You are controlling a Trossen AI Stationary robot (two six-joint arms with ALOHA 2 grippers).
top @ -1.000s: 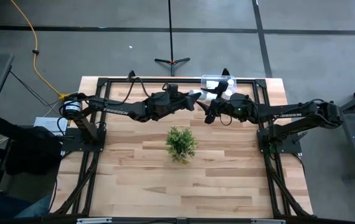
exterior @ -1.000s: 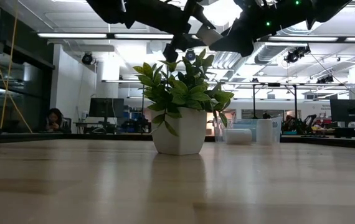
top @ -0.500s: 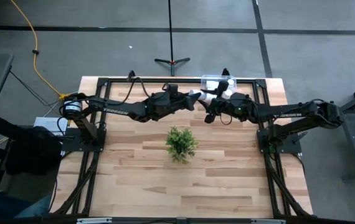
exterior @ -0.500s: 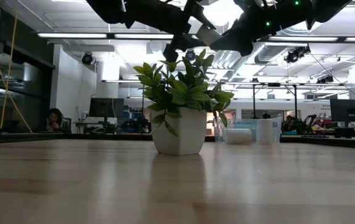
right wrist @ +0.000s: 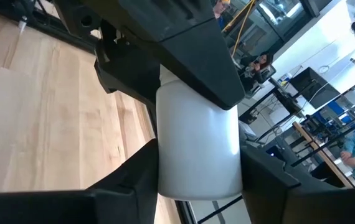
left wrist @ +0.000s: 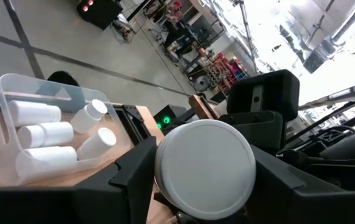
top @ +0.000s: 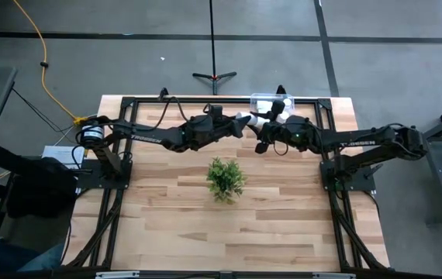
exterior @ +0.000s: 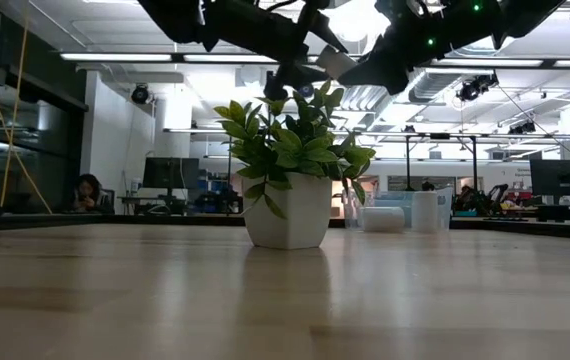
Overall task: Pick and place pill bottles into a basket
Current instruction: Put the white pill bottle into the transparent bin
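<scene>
A white pill bottle (top: 250, 118) is lifted high over the table's far middle, between my two grippers. My left gripper (top: 242, 124) comes from the left and is shut on it. My right gripper (top: 261, 127) comes from the right and is shut on it too. In the left wrist view the bottle's round end (left wrist: 205, 168) faces the camera. The clear basket (top: 270, 101) stands at the far edge, right of the middle. Several white bottles (left wrist: 43, 134) lie in it. My left gripper pinches the bottle between its two fingers (left wrist: 134, 180), one on each side of the round end (left wrist: 165, 177). The fingers run level from the table's left. The bottle is lifted clear of the table. My right gripper pinches the bottle's white body (right wrist: 165, 168) between its two fingers (right wrist: 127, 180), coming from the table's right side. The left gripper's dark fingers (right wrist: 190, 43) cover the bottle's other end. The bottle is lifted clear.
A small green plant in a white pot (top: 226, 178) stands at the table's middle, nearer than both grippers and below them in the low view (exterior: 290, 170). A black frame (top: 128, 105) edges the table. People and desks show in the room beyond.
</scene>
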